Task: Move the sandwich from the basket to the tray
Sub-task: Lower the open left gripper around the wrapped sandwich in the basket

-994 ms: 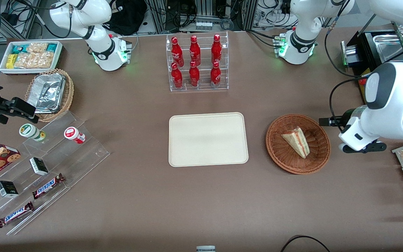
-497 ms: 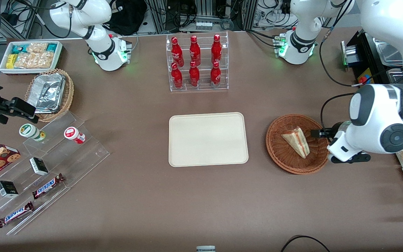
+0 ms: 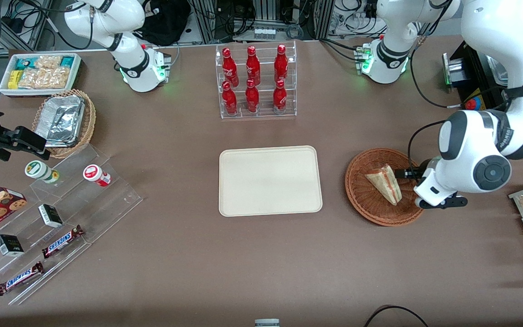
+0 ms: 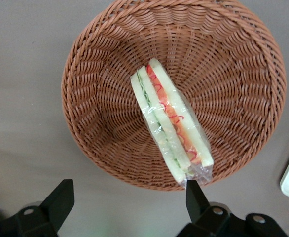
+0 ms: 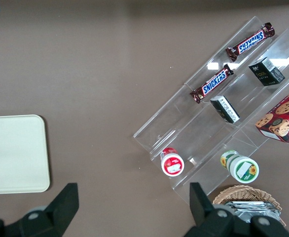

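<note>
Tray (image 3: pixel 270 180) first, lying bare near the middle of the table; nothing is resting on it yet, so the delivery end of the job is still waiting. Next along, toward the working arm's end of the table, the basket (image 3: pixel 386 186) is sitting close beside the tray, and the sandwich (image 3: pixel 385 183) is lying inside it, tilted against the woven wall with its red and green filling edge showing. Last in line, the gripper (image 3: pixel 413 181) is hanging over the basket's rim on the working arm's side, near the sandwich but not touching it.

From the wrist camera, the fingers (image 4: pixel 196 196) are standing spread wide, holding nothing, with the sandwich (image 4: pixel 171 127) and basket (image 4: pixel 105 113) showing below and ahead of them; one fingertip is lining up close to the wedge's narrow wrapped end.

Judging by this, the reaching step is in hand: the arm is approaching for the pick and the grasp is not yet made. The next move is likely calling for the gripper to centre over the wedge, straddle its two bread faces, descend into the basket without catching the rim, and close gently, since the soft bread and slippery wrap are probably going to squash or slide under a hard pinch.
</note>
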